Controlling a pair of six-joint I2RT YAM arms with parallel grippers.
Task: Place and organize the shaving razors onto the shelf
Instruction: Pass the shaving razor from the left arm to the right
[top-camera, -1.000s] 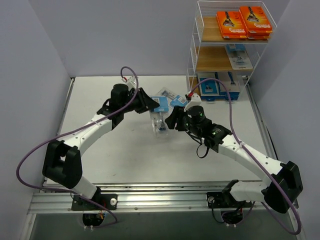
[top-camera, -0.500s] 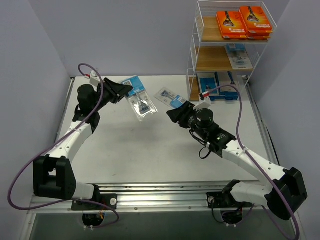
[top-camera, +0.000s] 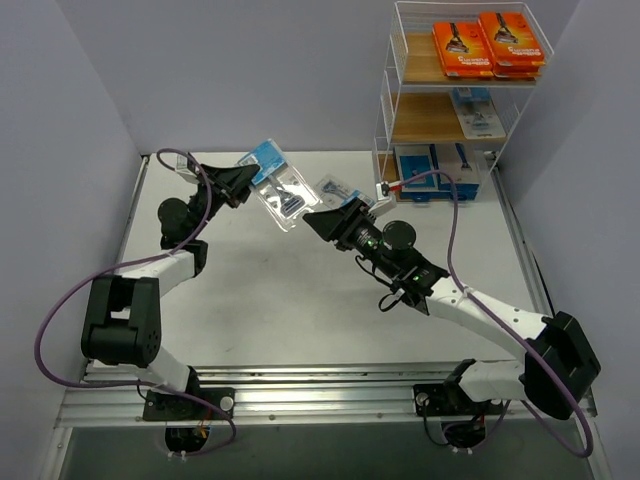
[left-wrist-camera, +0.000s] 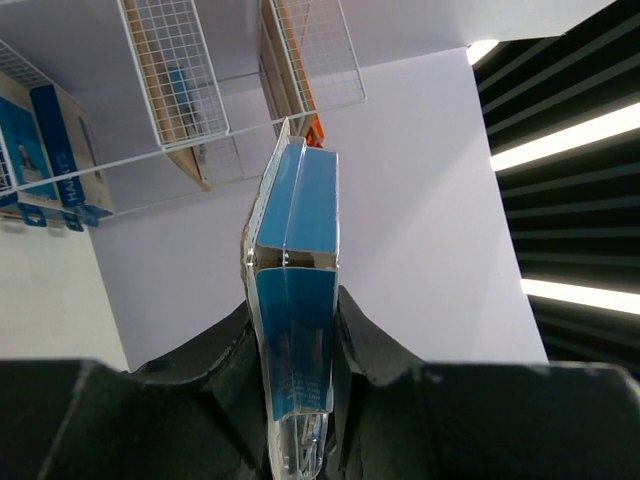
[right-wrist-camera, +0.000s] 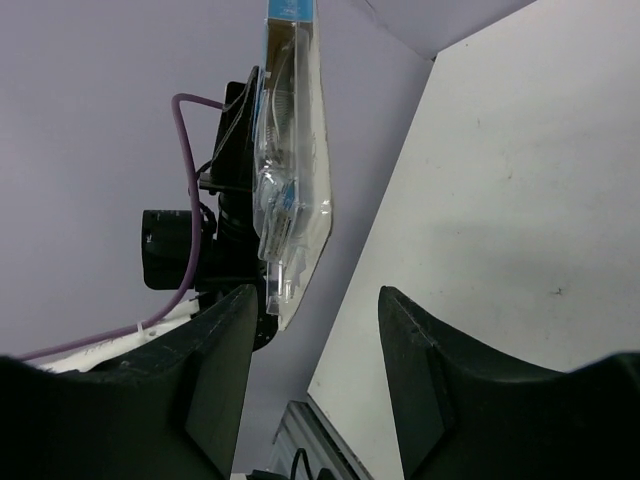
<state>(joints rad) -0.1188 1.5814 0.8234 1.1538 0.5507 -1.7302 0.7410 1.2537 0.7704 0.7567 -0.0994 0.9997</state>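
Note:
My left gripper (top-camera: 243, 181) is shut on a clear blister razor pack with blue card (top-camera: 277, 186) and holds it raised over the table, just left of the middle. In the left wrist view the pack (left-wrist-camera: 296, 250) stands edge-on between the fingers (left-wrist-camera: 372, 340). My right gripper (top-camera: 318, 222) is open and empty, its tips just right of that pack. In the right wrist view the pack (right-wrist-camera: 290, 170) hangs ahead of my open gripper (right-wrist-camera: 315, 330). A second blister pack (top-camera: 338, 191) lies on the table behind it. The white wire shelf (top-camera: 392, 100) stands at the far right.
The shelf's top tier holds orange boxes (top-camera: 490, 45), the middle tier a blue-and-grey box (top-camera: 478, 115), the bottom tier blue boxes (top-camera: 435, 170). The shelf (left-wrist-camera: 190, 90) and blue boxes (left-wrist-camera: 50, 150) also show in the left wrist view. Grey walls surround the table (top-camera: 280, 310).
My left arm has pulled back to the left and lifted the blister pack. My right gripper has reached left toward the pack with its jaws open.

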